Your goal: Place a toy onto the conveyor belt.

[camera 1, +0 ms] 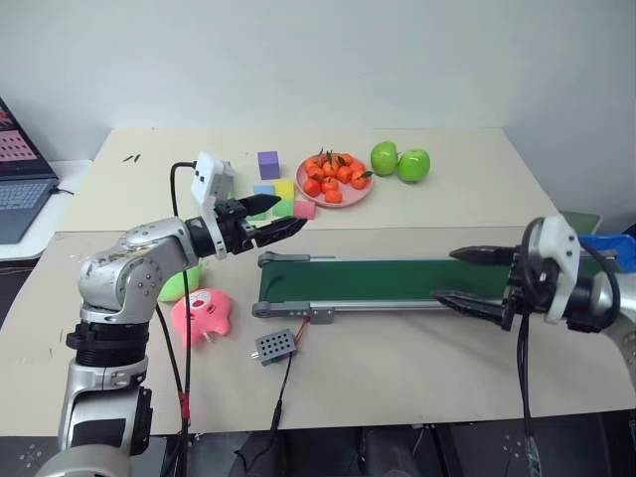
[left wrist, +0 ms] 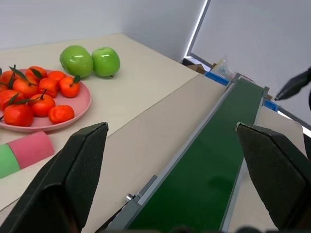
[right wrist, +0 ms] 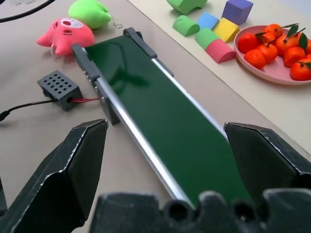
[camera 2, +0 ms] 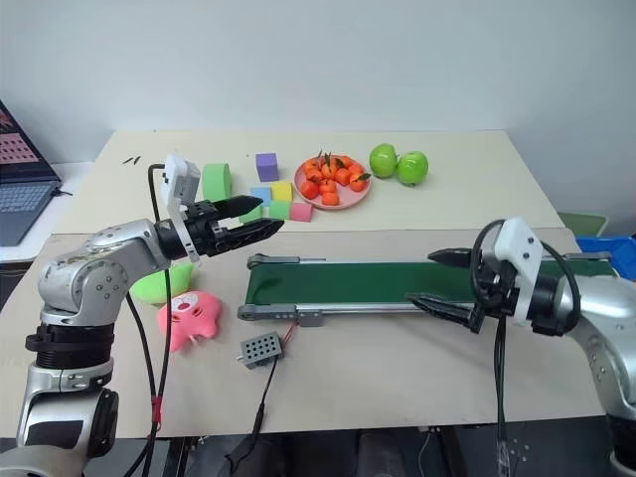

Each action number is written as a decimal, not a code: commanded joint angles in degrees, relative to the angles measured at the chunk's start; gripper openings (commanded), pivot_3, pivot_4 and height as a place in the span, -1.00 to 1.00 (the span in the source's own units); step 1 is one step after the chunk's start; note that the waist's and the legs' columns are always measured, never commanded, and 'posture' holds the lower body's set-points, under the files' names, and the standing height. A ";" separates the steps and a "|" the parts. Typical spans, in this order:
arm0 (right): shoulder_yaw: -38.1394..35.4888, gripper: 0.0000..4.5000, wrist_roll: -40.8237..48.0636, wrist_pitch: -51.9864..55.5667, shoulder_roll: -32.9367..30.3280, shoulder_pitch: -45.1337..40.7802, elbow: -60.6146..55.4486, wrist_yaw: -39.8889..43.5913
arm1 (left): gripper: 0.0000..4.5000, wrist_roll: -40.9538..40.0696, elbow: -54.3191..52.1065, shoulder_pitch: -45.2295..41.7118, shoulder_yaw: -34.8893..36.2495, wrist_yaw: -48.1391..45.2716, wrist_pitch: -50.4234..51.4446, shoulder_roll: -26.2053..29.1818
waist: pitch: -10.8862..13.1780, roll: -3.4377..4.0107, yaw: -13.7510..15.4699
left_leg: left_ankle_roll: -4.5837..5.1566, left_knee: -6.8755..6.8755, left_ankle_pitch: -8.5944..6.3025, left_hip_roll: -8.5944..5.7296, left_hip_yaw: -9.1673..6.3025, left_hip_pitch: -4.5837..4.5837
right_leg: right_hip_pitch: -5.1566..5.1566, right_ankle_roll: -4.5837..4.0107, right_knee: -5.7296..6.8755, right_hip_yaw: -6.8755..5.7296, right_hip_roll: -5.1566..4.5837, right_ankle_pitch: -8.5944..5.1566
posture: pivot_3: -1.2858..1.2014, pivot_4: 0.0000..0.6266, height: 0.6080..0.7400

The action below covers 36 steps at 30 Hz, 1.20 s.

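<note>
A plain pale grey wall (camera 1: 328, 60) runs behind the work area, unmarked. A beige table (camera 1: 199, 189) stands against it; a second, tan tabletop (camera 1: 417, 368) butts against the near edge. At nine o'clock, an open laptop (camera 1: 18, 179) sits on a white side surface (camera 1: 40, 243). At three o'clock, a blue object (camera 1: 608, 246) lies past the table edge. Lighting is even and diffuse.

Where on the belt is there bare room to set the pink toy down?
The conveyor belt is bare from its roller beside the pink toy up to the open right claw. It is crowded behind, around the foam blocks and plate of oranges.
</note>
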 commanded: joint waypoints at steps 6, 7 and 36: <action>-1.75 1.00 0.47 -3.42 3.23 4.92 -5.88 -3.08 | 1.00 2.59 0.61 -0.07 2.59 1.91 -4.52 0.87 | 0.00 0.00 -0.11 | 0.06 -0.15 -0.04 0.00 -0.07 0.73 | 0.75 0.00 -0.15 0.02 0.00 -0.01 | 0.03 -0.52 0.97; -1.51 1.00 0.37 -3.67 3.52 5.08 -6.11 -3.39 | 1.00 3.55 1.06 0.19 2.61 2.17 -5.72 1.04 | 0.00 0.00 -0.09 | 0.06 -0.22 -0.04 0.00 -0.10 0.86 | 0.89 0.00 -0.21 0.02 0.01 -0.01 | 0.03 -0.52 0.97; 6.63 1.00 -1.91 -5.23 4.37 -1.01 -0.60 -2.40 | 1.00 1.38 3.73 30.14 20.49 -12.55 -16.07 12.00 | -0.01 0.03 0.18 | 0.03 -0.59 -0.03 0.07 -0.15 0.90 | 0.85 -0.01 -0.86 -0.02 0.02 0.00 | 0.03 -0.52 0.97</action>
